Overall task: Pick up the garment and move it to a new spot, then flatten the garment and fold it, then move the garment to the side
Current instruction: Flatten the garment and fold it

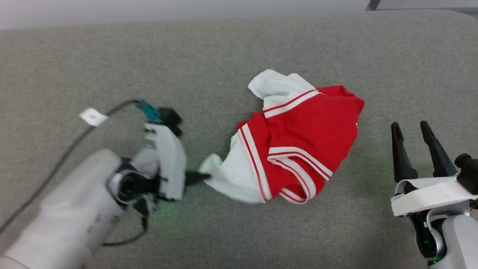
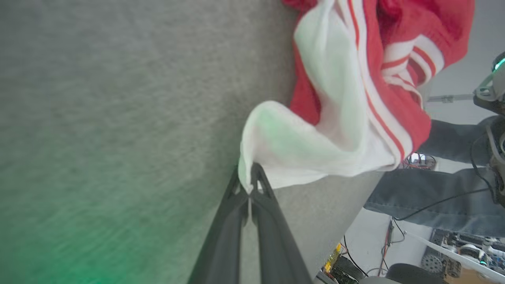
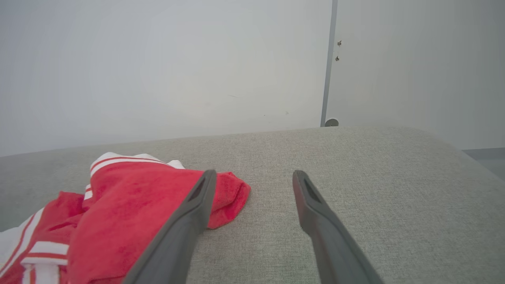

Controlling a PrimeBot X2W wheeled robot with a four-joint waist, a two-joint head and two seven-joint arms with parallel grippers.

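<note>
Across the middle of the grey fabric surface [image 1: 112,56] lies the garment [image 1: 298,138], crumpled, its red body uppermost, with white panels and striped bands showing. At its left edge the left pincer [image 1: 201,176] is pressed together, pinching a white corner. Just beside its right edge, the right pincer [image 1: 410,129] stands spread, holding nothing.

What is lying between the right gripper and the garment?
Nothing: in the head view the stretch from the right gripper to the garment is bare grey cushion.
</note>
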